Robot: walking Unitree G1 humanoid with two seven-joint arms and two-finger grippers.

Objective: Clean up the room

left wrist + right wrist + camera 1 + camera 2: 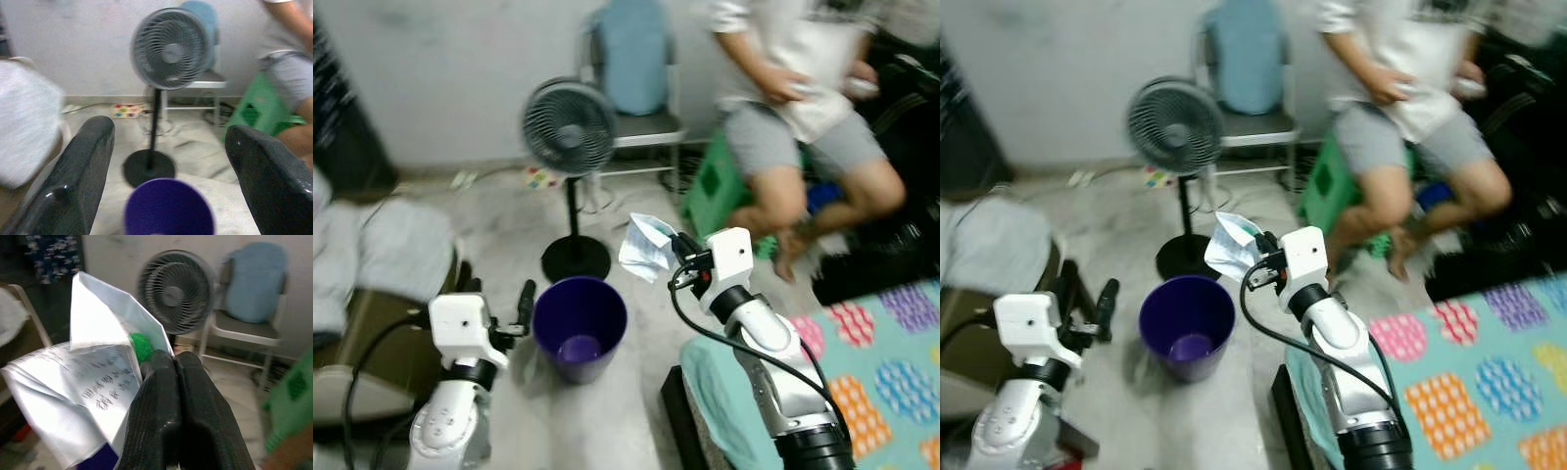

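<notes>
Spreading across the right of the head views is a bed [891,372] with a teal cover printed in coloured circles. Facing it across the pale floor [499,230], a person [803,108] in a white top and grey shorts is sitting on a green stool [713,186], feet resting on the ground. Beside them a metal chair [641,122] is standing against the wall with a blue cushion [631,54] leaning on its back. A grey pedestal fan [570,127] is standing in front of the chair, its round black base just behind a purple bin [579,323].

The bin is sitting upright on the floor between the two arms, its mouth open. The right gripper [173,364] is reaching out above and just to the right of the bin's rim, its two black fingers pressed together on a crumpled white paper wrapper [646,245] with printed text and a green patch. The wrapper is hanging in the air beyond the fingers, near the bin but not over its middle. The left gripper [168,152] is hovering just left of the bin with its fingers [80,171] spread wide apart, nothing between them, the bin's rim showing below the gap.
</notes>
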